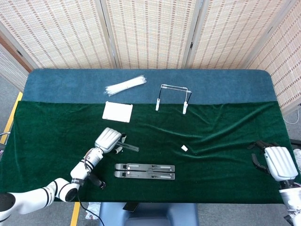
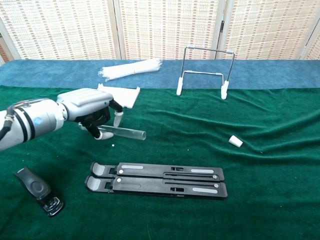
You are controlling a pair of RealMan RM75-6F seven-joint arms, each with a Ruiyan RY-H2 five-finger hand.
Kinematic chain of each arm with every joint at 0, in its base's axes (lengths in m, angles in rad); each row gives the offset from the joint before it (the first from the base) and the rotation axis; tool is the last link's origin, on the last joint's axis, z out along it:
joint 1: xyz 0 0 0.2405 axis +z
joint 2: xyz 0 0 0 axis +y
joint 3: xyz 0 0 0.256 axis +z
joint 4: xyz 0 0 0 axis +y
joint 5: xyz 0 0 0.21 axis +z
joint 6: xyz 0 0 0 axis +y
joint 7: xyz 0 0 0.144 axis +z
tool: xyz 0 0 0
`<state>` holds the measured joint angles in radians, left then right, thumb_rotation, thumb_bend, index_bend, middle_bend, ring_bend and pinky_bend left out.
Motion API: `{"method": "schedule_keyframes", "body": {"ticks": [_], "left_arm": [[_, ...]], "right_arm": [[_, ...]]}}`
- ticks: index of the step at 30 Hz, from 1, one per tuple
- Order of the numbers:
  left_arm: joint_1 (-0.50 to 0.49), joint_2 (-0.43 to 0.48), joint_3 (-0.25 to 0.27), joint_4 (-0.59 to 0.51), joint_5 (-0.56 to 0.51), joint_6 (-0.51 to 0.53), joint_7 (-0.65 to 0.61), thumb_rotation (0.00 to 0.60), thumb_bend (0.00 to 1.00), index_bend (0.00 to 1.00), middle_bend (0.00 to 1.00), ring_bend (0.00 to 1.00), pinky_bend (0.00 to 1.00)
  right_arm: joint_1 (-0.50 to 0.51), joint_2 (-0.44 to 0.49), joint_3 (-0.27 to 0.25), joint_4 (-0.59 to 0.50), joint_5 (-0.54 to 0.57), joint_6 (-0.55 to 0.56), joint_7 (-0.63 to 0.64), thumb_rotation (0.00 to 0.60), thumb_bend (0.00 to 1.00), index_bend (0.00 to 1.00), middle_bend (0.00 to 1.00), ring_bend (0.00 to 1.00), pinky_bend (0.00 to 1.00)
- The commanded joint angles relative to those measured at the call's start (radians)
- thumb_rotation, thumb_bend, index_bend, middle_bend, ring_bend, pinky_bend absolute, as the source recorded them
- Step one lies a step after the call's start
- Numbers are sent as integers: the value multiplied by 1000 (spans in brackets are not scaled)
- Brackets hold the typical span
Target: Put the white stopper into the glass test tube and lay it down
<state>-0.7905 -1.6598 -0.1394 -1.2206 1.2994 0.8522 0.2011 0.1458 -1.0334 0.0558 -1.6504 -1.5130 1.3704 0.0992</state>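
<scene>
Chest view gives the clearest look: the left hand (image 2: 87, 107) has its fingers wrapped around the closed end of the clear glass test tube (image 2: 122, 133), holding it close to level just above the green velvet cloth (image 2: 280, 150), open mouth pointing toward the middle of the table. The small white stopper (image 2: 235, 141) lies on the cloth well apart from the tube, over on the right side, near a fold in the fabric — nothing is touching it. From the head view the right hand (image 1: 277, 162) sits at the far right edge of the table, away from the stopper; whether its fingers are apart or curled I cannot tell from here.

So, as I judge it, only the first part is in hand — the tube is gripped. The stopper is not yet picked up, not yet pushed into the mouth, and the tube is not yet laid down. Between the tube and the table's front edge lies a black folding stand (image 2: 157, 179), and a wire rack (image 2: 204, 72) stands at the back.
</scene>
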Motion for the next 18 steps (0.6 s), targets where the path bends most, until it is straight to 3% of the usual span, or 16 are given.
{"method": "schedule_keyframes", "body": {"ticks": [1, 8, 12, 18], "left_arm": [[36, 66, -7, -110, -17, 48, -1, 600, 438, 653, 895, 806, 798], [86, 176, -2, -290, -53, 102, 26, 600, 443, 657, 895, 804, 798], [106, 213, 5, -345, -55, 128, 34, 600, 443, 656, 895, 804, 798], [144, 276, 22, -424, -39, 175, 27, 600, 443, 656, 894, 803, 798]], "right_arm": [[37, 11, 3, -20, -20, -43, -26, 600, 571, 423, 530, 659, 544], [171, -13, 23, -44, -28, -222, -64, 600, 739, 354, 749, 982, 831], [231, -40, 34, -37, -1, -310, -79, 600, 752, 351, 834, 1000, 908], [343, -115, 46, -1, 102, -504, -132, 600, 763, 351, 878, 1000, 942]]}}
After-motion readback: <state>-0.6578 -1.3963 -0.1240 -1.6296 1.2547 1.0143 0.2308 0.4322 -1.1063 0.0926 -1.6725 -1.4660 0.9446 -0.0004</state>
